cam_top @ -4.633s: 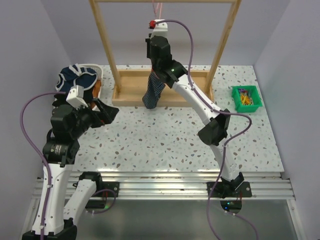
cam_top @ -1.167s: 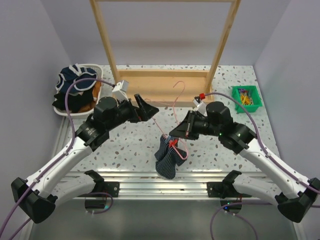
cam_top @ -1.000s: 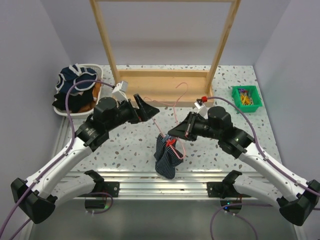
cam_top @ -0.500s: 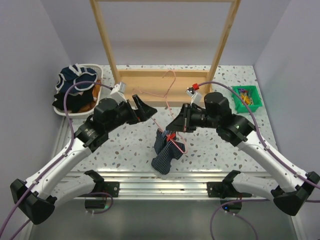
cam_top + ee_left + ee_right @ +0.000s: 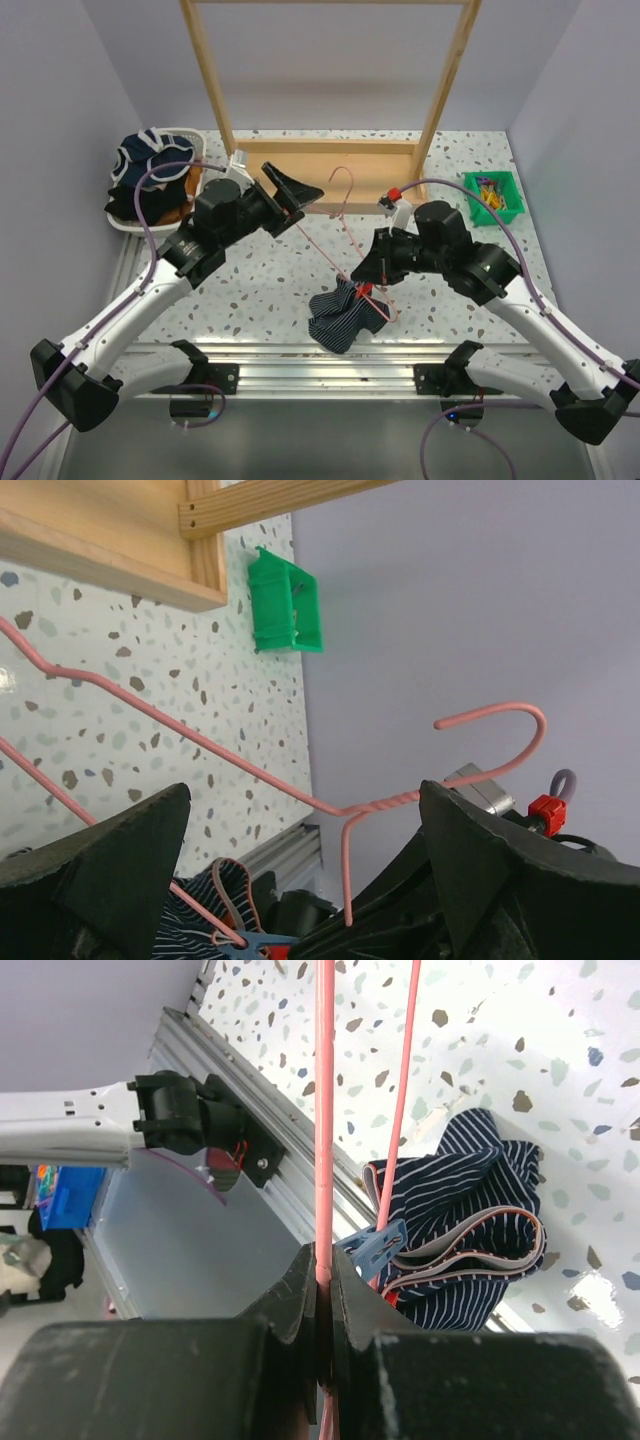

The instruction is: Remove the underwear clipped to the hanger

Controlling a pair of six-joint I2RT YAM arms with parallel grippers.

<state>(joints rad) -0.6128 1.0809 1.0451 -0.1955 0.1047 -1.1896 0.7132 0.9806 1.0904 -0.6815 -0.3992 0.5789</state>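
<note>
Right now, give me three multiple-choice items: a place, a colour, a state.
1. The underwear lies: A at the table's near edge; B at its far edge; C off the table.
2. The hanger is: A green; B pink; C black.
3. The right gripper is: A open; B shut on the underwear; C shut on the hanger.
1 A: the top view shows it at the near edge.
2 B: its wire is pink in every view.
3 C: it pinches the wire in its wrist view.

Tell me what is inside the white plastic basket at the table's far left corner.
The white plastic basket holds a heap of navy, white-trimmed and black clothes; an orange-brown cloth shows beside and under them.
</note>
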